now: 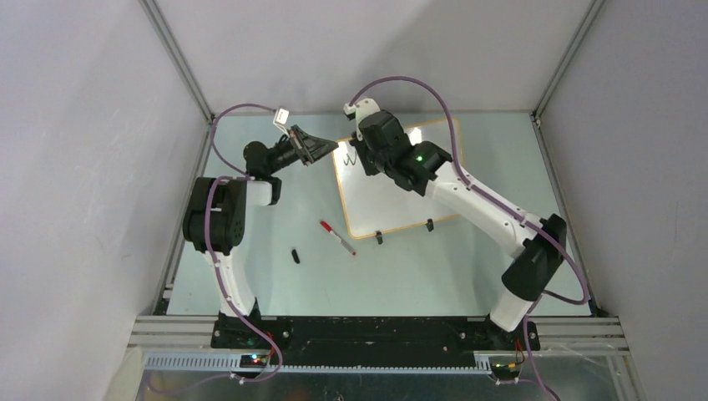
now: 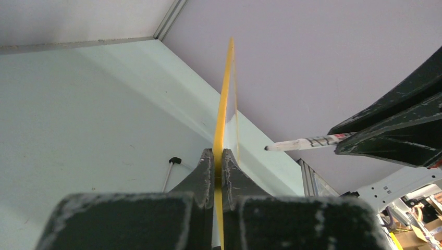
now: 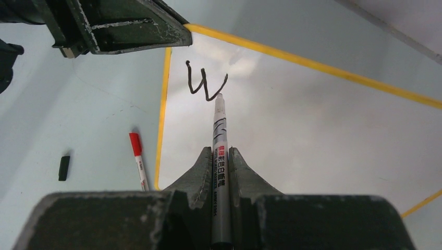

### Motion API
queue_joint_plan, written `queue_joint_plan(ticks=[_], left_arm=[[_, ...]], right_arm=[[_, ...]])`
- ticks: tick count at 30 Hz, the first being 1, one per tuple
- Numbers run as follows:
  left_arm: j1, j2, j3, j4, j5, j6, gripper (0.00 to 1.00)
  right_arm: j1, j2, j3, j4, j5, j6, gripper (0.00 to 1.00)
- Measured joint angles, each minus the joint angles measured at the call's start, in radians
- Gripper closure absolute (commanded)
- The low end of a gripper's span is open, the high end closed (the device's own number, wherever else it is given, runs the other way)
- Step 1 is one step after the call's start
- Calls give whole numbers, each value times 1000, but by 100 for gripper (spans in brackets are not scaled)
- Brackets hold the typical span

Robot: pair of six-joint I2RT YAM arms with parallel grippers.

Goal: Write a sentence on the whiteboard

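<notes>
Sentence (image 3: 206, 86) barely begun: just a W, upper left of the whiteboard (image 1: 386, 199), which sits mid-frame in top view. Rest to do. R claw (image 3: 220, 154) grips marker (image 3: 219, 122), tip at W; L claw (image 2: 218, 157) pinches board's edge.

Bright even light; soft glare on the whiteboard (image 3: 312, 130).

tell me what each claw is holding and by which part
The left claw pinches the whiteboard by its frame edge; the right claw holds an uncapped marker around its barrel.
</notes>
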Motion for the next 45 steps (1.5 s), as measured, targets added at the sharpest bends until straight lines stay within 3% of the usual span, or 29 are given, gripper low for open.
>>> queue_joint_plan(ticks=[8,45], left_arm=[[0,0,0,0,0,2,100],[0,0,0,-8,0,12,100]], right_arm=[[-1,-87,-107,71,-6,0,100],[-13,-38,-84,66,-10,0,100]])
